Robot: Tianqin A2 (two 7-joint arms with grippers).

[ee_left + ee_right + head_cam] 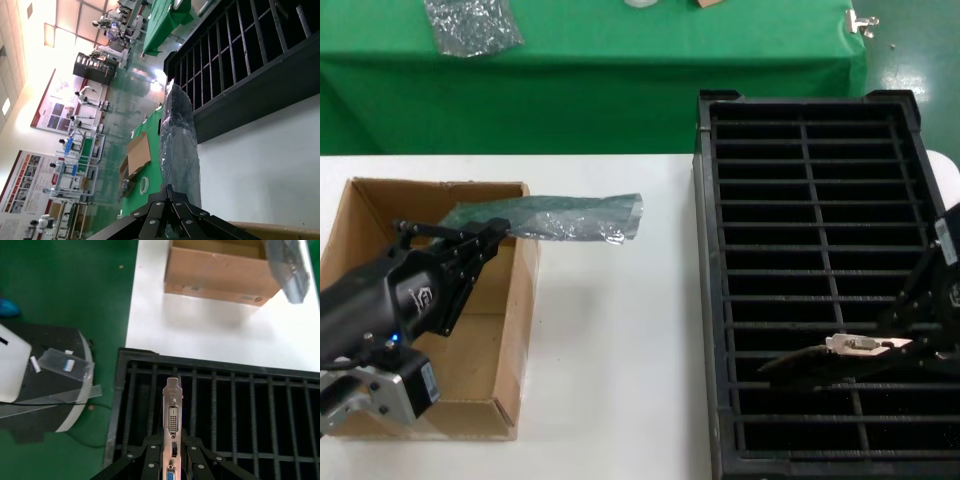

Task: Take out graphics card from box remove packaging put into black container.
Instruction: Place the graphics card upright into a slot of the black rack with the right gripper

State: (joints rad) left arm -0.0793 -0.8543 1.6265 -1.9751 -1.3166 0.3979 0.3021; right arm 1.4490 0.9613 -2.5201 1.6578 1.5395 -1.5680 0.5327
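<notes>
While the white worktop (pixel 610 330) carries everything, the biggest item is the black container (pixel 715 300), directly beneath the right gripper (pixel 910 345); its narrow slots run in two columns and look empty. Next in size, the box (pixel 520 300) sits under and beside the left gripper (pixel 490 235), open at the top, nothing seen inside from the head view. Left gripper is closed on one end of the packaging (pixel 570 215), which sticks out flat from the gripper past the box wall, over the worktop toward the container. Bag looks limp and empty, so it's probably held clear just to keep it out of the way. Right gripper is clamped on the graphics card (pixel 172 415), pinching it near the silver bracket end with ports, one of them blue. Card hangs over the container's slots on the near right side, not yet seated. Judgement: card is already unbagged, held edge-on so it can drop into a slot; lining it up with a slot gap is what's left. A smaller glittery bag (pixel 472 25) lies far off on the green table (pixel 620 60), beyond the left gripper.
</notes>
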